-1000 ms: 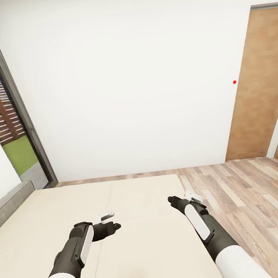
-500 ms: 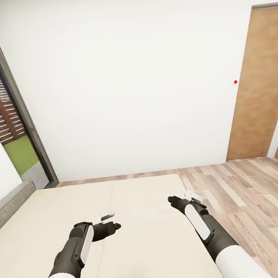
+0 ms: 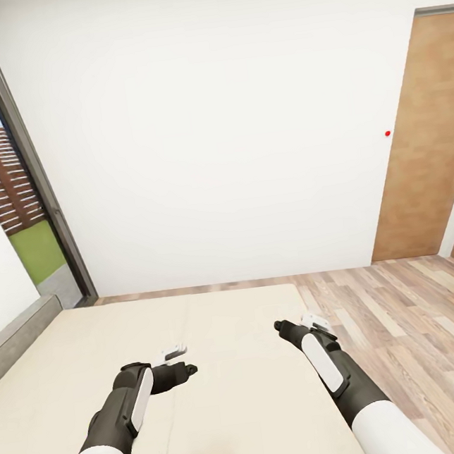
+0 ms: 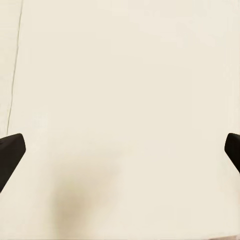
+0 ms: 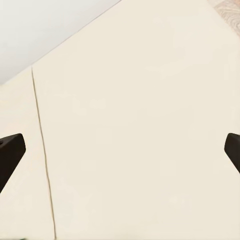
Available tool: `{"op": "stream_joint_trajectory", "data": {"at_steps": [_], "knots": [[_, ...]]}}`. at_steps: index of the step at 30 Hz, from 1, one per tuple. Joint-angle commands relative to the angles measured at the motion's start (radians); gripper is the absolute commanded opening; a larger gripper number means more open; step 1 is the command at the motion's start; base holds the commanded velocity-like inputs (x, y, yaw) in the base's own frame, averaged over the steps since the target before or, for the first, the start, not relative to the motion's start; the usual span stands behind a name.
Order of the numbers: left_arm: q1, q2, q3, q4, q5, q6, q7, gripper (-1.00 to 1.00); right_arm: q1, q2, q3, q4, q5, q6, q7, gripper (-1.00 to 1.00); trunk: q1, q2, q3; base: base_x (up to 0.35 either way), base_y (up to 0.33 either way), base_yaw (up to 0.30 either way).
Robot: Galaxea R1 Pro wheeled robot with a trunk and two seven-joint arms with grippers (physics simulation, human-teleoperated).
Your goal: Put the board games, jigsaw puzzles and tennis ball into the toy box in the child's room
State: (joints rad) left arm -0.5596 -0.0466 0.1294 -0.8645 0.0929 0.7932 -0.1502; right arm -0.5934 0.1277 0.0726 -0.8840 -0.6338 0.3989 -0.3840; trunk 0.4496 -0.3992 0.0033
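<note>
Left wrist view gives me the clearest read on my left gripper (image 4: 120, 150): its two dark fingertips (image 4: 11, 152) sit at opposite edges of the picture, spread wide, with nothing between them but the cream bed (image 4: 125, 90) below. My right gripper (image 5: 120, 150) looks the same through its own camera, fingers (image 5: 10, 150) far apart and holding nothing, hanging over the bed where a thin seam (image 5: 44, 150) runs down the mattress and a strip of white wall (image 5: 45, 25) shows beyond the bed's edge. From the head camera I see the left gripper (image 3: 181, 360) at about 7 o'clock and the right gripper (image 3: 296, 325) at about 5 o'clock, both above the bed (image 3: 227, 397), neither touching it as far as I can tell. That view also adds the room: a window (image 3: 9, 190) at 9 o'clock, wooden floor (image 3: 409, 325) at 4 o'clock, a brown door (image 3: 422, 139) at 3 o'clock with a small red dot (image 3: 387, 133) on the wall beside it. As for the toys, the stretch of bed in front of me carries a board game, mostly hidden behind my left forearm.
</note>
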Motion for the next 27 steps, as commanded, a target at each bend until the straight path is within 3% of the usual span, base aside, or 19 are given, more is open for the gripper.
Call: {"op": "stream_joint_trajectory", "data": {"at_steps": [1, 13, 27], "knots": [[0.000, -0.001, 0.004, -0.001, 0.006, 0.006, 0.000, 1.00, 0.000, 0.000, 0.002, -0.001, -0.009, 0.001, -0.009, 1.00, 0.000, -0.001, -0.001, 0.000, 0.078, 0.000], [0.000, -0.001, 0.004, -0.001, 0.006, 0.006, -0.001, 1.00, 0.000, 0.000, 0.001, -0.001, -0.009, 0.001, -0.009, 1.00, 0.000, -0.001, -0.001, 0.000, 0.116, 0.000], [0.000, -0.001, 0.005, -0.001, 0.006, 0.006, -0.002, 1.00, 0.000, 0.000, 0.001, -0.001, -0.009, 0.001, -0.009, 1.00, 0.000, -0.001, -0.001, 0.000, 0.234, 0.000]]}}
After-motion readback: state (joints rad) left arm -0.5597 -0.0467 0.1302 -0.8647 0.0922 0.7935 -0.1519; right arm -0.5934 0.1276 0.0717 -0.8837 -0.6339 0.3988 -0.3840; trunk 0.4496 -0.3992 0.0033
